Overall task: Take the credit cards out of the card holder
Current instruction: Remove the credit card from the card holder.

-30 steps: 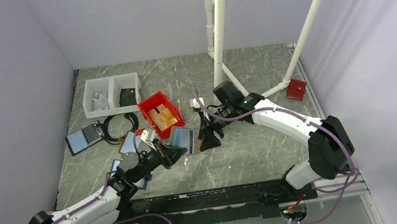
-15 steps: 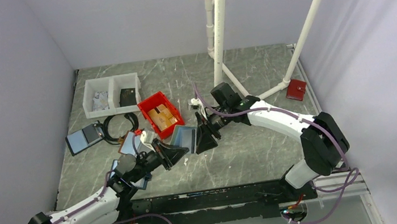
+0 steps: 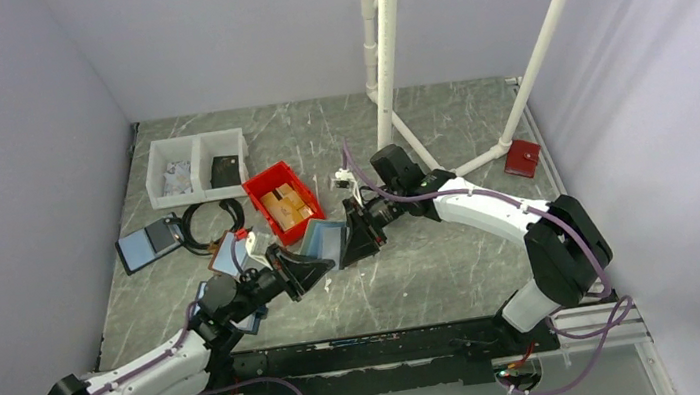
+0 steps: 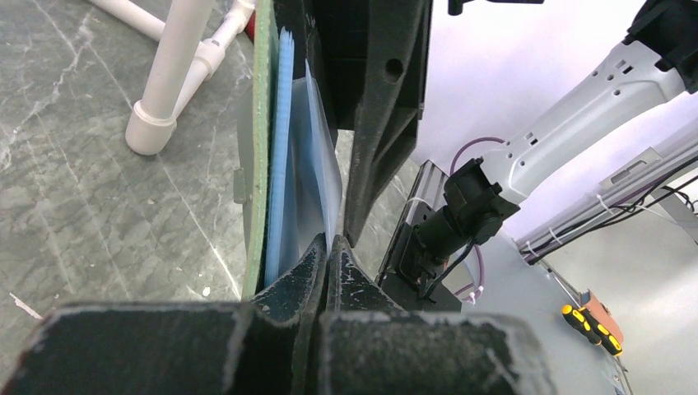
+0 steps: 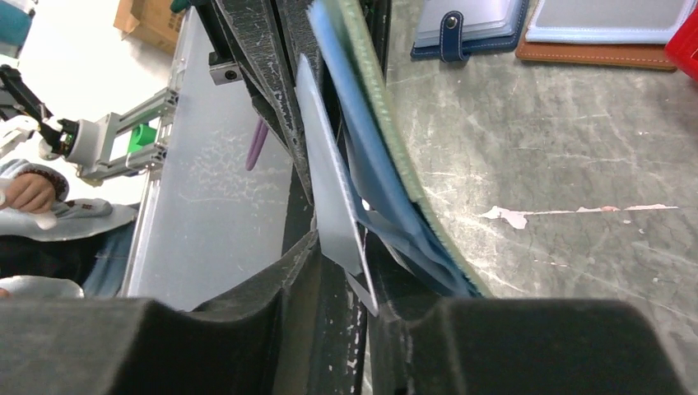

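Left gripper: your left gripper (image 3: pixel 319 262) is clenched on the near edge of the card holder (image 3: pixel 328 237); in the left wrist view its tips pinch a clear pocket sheet.
Right gripper: your right gripper (image 5: pixel 346 255) has a finger on each side of a pale sheet (image 5: pixel 329 181). You cannot tell whether it pinches, or whether the sheet is a card or a pocket.
Card holder: held off the table, on edge, between the two grippers at mid-table; green edge and blue panels fan open.
In the way: red bin (image 3: pixel 266 174) just behind the holder, with tan pieces inside. The two grippers are nose to nose, almost touching.
Left side: brown-edged folder (image 5: pixel 601 53) and navy-edged folder (image 5: pixel 469 25) lie flat under and beside your left arm. Farther left are a dark flat folder (image 3: pixel 145 246) and a black cable coil (image 3: pixel 197 212). A white two-bay tray (image 3: pixel 197 166) sits at the back.
Back right: white pipe frame (image 3: pixel 389 52) stands on the table behind your right arm; red block (image 3: pixel 523 158) at its far foot.
Surface: grey marbled table (image 3: pixel 455 265), with a white scuff (image 5: pixel 560 212) close to the holder.
Room: pale walls on three sides.
Edges: black front rail (image 3: pixel 395 348) runs along the near edge.
Open room: bare table shows near-right, between right arm and rail.
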Controlling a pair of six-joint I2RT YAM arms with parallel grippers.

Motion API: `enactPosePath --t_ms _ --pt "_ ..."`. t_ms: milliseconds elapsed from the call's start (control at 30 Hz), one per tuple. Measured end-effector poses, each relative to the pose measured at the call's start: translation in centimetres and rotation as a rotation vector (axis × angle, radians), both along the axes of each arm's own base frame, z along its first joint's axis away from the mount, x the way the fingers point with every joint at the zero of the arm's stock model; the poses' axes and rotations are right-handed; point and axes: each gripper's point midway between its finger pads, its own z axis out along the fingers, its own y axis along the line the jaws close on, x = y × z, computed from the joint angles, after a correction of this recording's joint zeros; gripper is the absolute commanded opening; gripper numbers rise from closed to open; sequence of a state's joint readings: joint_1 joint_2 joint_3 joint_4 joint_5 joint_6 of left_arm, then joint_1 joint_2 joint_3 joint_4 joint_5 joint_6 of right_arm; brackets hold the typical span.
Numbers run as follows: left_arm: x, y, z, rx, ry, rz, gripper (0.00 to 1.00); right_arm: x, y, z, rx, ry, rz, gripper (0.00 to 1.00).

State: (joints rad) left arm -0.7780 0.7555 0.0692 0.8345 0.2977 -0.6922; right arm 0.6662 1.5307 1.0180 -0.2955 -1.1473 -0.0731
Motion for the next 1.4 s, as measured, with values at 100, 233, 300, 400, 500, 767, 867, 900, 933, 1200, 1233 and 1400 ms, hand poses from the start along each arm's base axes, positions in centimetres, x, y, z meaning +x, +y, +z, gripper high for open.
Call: enactPosePath --t_ms 100,233,300,400,500,767,867,900,933,1200,1233,1400 --pt "-0.1 0.1 0.4 -0.011 -0.011 -0.001 0.00 0.0 0.0 0.2 0.011 0.007 0.006 0.18" --pt "-0.3 0.4 0.9 -0.026 -0.025 0.008 0.00 -0.2 -0.1 0.5 0.024 0.015 0.019 0.24" --pt "-0.3 0.7 1.0 -0.031 -0.027 0.016 0.00 -0.3 -0.1 0.5 0.027 0.016 0.023 0.26" --pt "-0.3 0.8 1.0 -0.033 -0.026 0.027 0.00 -0.4 -0.1 0.5 0.031 0.013 0.028 0.25" --pt "-0.2 0.9 1.0 -0.033 -0.025 0.030 0.00 -0.5 -0.1 0.7 0.038 0.018 0.037 0.25" --pt "0.1 0.5 0.5 -0.024 -0.011 0.030 0.00 -0.5 -0.2 0.7 0.041 0.023 0.036 0.02" --pt "0.1 0.5 0.5 -0.028 -0.011 0.028 0.06 -0.3 -0.3 0.6 0.039 0.023 0.033 0.00" --pt "0.1 0.5 0.5 -0.028 -0.008 0.029 0.10 -0.3 -0.3 0.6 0.038 0.023 0.033 0.00" --pt "0.1 0.5 0.4 -0.027 -0.003 0.029 0.15 -0.4 -0.3 0.5 0.037 0.022 0.033 0.00" --pt "-0.1 1.2 0.0 -0.019 0.050 0.051 0.34 -0.4 -0.4 -0.7 0.001 0.027 0.032 0.00" --pt "-0.1 1.3 -0.1 -0.018 0.057 0.053 0.34 -0.4 -0.4 -0.9 -0.005 0.029 0.031 0.00" --pt "-0.1 1.5 -0.4 -0.012 0.083 0.065 0.26 -0.5 -0.5 -1.2 -0.014 0.033 0.033 0.00"
